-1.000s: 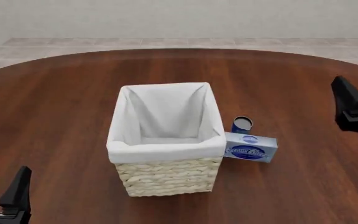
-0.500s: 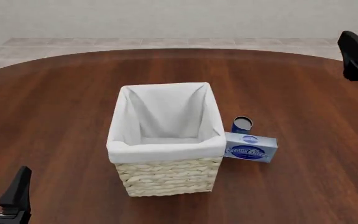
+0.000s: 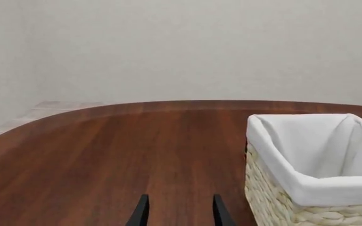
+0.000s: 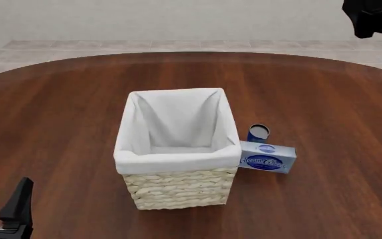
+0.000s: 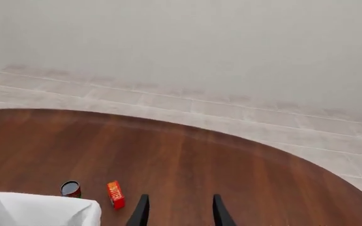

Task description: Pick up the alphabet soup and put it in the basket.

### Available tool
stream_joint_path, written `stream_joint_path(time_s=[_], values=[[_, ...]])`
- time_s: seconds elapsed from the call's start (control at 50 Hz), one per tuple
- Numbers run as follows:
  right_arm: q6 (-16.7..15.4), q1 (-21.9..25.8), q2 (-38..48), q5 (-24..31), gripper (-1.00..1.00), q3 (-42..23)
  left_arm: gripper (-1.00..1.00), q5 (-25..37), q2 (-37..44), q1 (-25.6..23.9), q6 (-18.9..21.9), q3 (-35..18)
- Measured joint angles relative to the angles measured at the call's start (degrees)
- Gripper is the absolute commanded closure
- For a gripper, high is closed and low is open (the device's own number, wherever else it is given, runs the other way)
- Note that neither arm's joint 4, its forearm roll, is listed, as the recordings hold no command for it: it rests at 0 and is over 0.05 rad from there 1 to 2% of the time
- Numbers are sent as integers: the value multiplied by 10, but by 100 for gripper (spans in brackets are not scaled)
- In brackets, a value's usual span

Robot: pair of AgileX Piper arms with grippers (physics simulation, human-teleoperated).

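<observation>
**Wicker basket mid-tabletop, soup can standing outside it, both pincers empty**

Black left pincer [image 4: 0, 201] is sitting at the near left corner of the front view, low over the tabletop [image 4: 58, 124]. In the left wrist view, the left pincer [image 3: 181, 215] is showing its two fingertips [image 3: 141, 213] spread apart, with only bare wood between them.

Further in, the basket [image 4: 177, 191] is standing upright near the middle of the tabletop. Its white lining is folding over the rim and nothing is showing inside it. The left wrist view is catching the basket [image 3: 272, 200] off to one side of the fingers, well apart from them.

Just beside the basket's right wall, a blue-and-white cream cheese box [image 4: 268, 158] is lying flat, with its near-left corner touching or almost touching the wicker. Right behind that box, the alphabet soup [image 4: 258, 133] is standing upright on the tabletop with its grey top facing up. It is close to the basket's right side and outside it.

Farthest off, the right pincer [image 4: 375, 19] is hanging high at the upper right edge of the front view, well apart from the can. The right wrist view is showing the right pincer [image 5: 180, 213] with fingertips [image 5: 218, 211] spread and gripping nothing. A corner of the basket's cloth [image 5: 43, 209] is also in that view, with a dark can [image 5: 71, 189] and an orange-red box [image 5: 115, 194] beside it. I cannot tell whether that can is the soup.
</observation>
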Motion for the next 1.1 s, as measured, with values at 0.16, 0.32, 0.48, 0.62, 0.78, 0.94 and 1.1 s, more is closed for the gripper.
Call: stream_joint_path(time_s=[0.16,0.32,0.48,0.62,0.78,0.94,1.1], values=[[1,12,34,51,-100,-61,-100,0,0,0,1,0],[3,34,64,97,-100,-110,-100,0,0,-1,2,0],[21,48,96,143,-100,-155,-100,0,0,-4,2,0],[30,45,116,170,-100,-180,-100,1,0,-7,3,0],[33,40,132,191,-100,-194,-100,1,0,-9,4,0],[31,33,140,200,-100,-197,-100,2,0,-10,5,0],[26,26,147,201,-100,-186,-100,3,0,-10,5,0]])
